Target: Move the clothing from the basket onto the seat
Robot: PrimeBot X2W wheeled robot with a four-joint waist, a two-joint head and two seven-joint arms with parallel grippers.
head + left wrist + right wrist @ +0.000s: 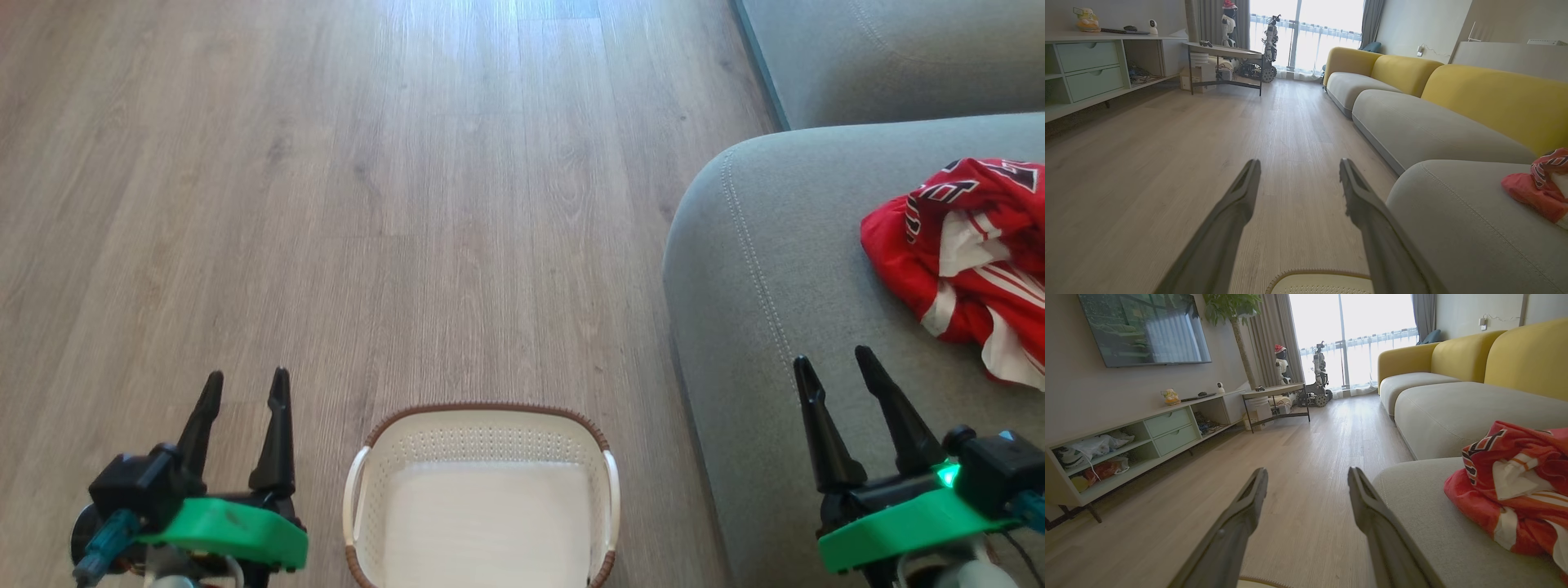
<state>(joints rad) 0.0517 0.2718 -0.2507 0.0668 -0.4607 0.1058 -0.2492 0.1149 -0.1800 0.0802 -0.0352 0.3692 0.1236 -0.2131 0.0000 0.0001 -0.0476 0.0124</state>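
The grey seat [759, 269] fills the right of the frame. The basket [482, 407], lower centre on the floor, shows a bare bottom where visible. The red clothing [963, 253] lies bunched on the seat at the right edge, seemingly as released. The left gripper [246, 377] and right gripper [833, 355] flank the basket, fingers spread and empty; the transfer appears complete.

Wood-look plank floor [408, 204] runs beneath and ahead of the left gripper [1299, 161]. Far ahead of it is a bright window [1327, 32] flanked by grey curtains [1370, 18]. A red-hatted robot figure [1280, 367] and a wheeled robot figure [1319, 375] stand before the glass.

Left of the right gripper [1307, 469]:
- wall television [1145, 328]
- low cabinet [1167, 428] with pale green drawers
- dark-framed table [1274, 390]
- potted tree [1237, 306]

To its right are the yellow backrests [1461, 355].
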